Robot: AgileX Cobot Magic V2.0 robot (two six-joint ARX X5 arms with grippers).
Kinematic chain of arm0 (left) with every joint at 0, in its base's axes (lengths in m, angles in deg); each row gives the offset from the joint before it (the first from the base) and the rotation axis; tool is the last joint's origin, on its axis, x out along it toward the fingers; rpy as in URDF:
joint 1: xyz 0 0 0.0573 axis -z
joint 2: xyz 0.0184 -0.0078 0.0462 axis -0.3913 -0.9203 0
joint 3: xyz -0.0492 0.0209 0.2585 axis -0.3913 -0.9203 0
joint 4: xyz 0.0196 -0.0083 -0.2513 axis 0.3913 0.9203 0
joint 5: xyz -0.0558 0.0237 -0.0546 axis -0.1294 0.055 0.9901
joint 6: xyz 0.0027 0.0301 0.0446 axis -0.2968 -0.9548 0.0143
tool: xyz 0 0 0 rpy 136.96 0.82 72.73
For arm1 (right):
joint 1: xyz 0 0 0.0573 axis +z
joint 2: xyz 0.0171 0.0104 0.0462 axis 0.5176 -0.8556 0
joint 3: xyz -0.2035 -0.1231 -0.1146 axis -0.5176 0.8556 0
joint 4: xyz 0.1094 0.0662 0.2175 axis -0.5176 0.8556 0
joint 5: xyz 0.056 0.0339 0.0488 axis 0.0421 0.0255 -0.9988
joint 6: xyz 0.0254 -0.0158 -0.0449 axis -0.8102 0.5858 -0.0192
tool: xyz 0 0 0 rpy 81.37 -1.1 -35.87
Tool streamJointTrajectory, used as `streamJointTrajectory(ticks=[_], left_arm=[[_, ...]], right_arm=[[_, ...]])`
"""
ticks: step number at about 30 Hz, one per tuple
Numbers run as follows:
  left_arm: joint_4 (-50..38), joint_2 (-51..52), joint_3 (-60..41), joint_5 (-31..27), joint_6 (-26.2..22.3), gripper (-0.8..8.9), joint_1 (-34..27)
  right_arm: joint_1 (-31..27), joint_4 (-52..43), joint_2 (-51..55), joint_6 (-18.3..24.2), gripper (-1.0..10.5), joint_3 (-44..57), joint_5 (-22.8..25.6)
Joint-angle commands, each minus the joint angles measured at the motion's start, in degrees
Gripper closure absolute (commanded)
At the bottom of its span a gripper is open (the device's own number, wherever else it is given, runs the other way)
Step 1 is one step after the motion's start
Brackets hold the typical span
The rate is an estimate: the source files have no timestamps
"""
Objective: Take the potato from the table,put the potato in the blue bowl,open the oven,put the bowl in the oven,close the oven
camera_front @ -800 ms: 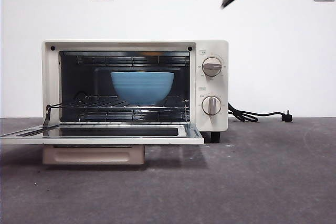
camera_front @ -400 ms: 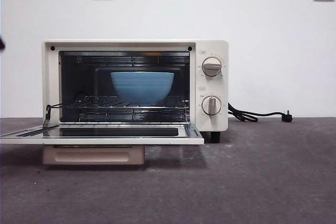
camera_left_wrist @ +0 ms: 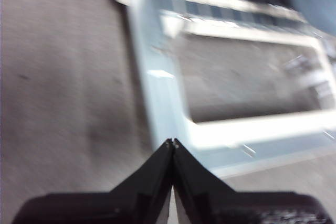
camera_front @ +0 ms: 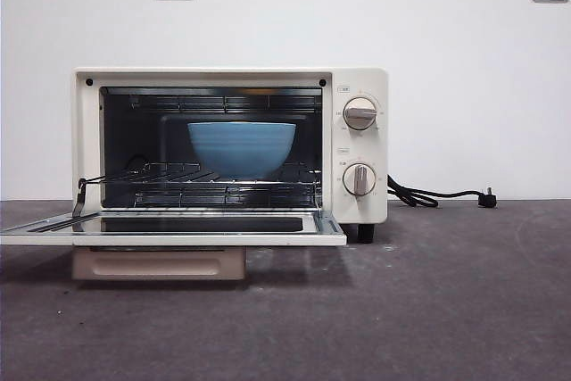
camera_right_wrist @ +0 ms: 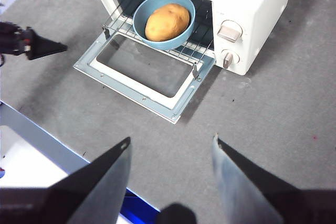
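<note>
The blue bowl [camera_front: 242,149] sits on the wire rack [camera_front: 205,178] inside the open oven [camera_front: 357,144], its door [camera_front: 178,227] dropped flat over the grey surface [camera_front: 428,310]. The front view shows only the bowl's ridged side; the right wrist view looks down into it and shows the smooth tan potato [camera_right_wrist: 167,22] filling it. The right claw [camera_right_wrist: 170,169] hangs spread open, well back from the oven. The left claw [camera_left_wrist: 172,144], tips pinched together on nothing, hovers beside the door's edge.
</note>
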Motion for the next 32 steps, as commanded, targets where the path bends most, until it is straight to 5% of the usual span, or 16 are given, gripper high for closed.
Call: streamJointTrajectory(ticks=[1, 16, 32], left_arm=[[-3.6, -4.3, -0.5, 0.4, 0.2, 8.22, -0.9], [-13.4, -21.9, -0.5, 5.1, -0.3, 8.22, -0.8], [-18.5, -25.8, -0.3, 20.4, 4.0, 8.22, -1.7]], right_arm=[[0.1, 0.7, 1.4, 0.3, 6.9, 0.0, -0.1], [0.1, 1.2, 3.6, -0.7, 7.0, 0.0, 0.0], [0.1, 1.2, 3.4, -0.9, 7.0, 0.0, 0.2]])
